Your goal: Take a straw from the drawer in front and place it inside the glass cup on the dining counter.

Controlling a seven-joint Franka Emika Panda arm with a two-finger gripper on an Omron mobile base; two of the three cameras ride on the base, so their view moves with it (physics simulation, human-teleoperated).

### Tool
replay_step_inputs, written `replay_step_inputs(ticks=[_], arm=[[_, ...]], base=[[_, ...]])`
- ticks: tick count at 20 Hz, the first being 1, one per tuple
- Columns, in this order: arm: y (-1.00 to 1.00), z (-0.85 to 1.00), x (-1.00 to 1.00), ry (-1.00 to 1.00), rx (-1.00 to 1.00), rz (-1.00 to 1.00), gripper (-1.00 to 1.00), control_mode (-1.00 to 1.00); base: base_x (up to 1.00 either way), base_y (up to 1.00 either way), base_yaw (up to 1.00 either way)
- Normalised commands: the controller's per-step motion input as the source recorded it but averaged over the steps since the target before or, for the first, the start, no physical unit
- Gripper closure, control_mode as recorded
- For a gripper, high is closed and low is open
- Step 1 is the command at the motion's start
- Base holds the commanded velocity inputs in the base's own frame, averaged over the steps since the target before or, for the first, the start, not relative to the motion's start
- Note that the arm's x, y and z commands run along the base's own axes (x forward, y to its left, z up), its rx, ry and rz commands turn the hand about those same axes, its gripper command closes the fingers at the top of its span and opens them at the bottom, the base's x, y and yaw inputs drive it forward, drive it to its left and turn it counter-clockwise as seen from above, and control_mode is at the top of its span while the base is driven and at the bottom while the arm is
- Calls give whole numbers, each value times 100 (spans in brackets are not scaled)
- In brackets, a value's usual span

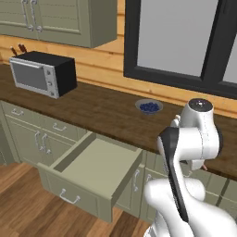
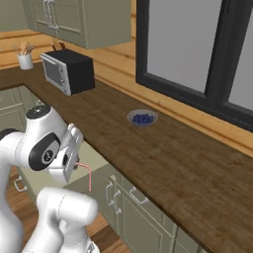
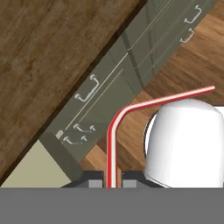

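My gripper (image 3: pixel 112 182) is shut on the straw (image 3: pixel 114 131), a thin red-and-white stick that rises between the finger tips and bends off to the right. From the right base camera the straw (image 2: pixel 89 177) hangs as a pink line from the hand (image 2: pixel 69 160), above the drawer's right end. The drawer (image 1: pixel 92 162) stands pulled open under the wall counter, and its pale-green inside (image 3: pixel 30 173) looks bare. A short pink tip of the straw (image 1: pixel 204 165) peeks out beside the arm. The dining counter and the glass cup are out of view.
On the dark wood wall counter (image 1: pixel 97 111) stand a black toaster oven at the left and a small bowl of blueberries (image 1: pixel 149 107) near the window. A utensil holder (image 2: pixel 24 59) sits far left. Cabinet doors with silver handles (image 3: pixel 87 89) run below.
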Motion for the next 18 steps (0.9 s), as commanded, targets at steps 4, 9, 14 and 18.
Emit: replay_step_inputs(ticks=[4, 9, 14, 18], arm=[[0, 0, 0, 0, 0, 0, 100, 100], [0, 0, 0, 0, 0, 0, 100, 100], [0, 0, 0, 0, 0, 0, 100, 100], [0, 0, 0, 0, 0, 0, 100, 100]], base=[[-49, 0, 31], [-42, 2, 51], [-23, 18, 68], [-17, 14, 79]])
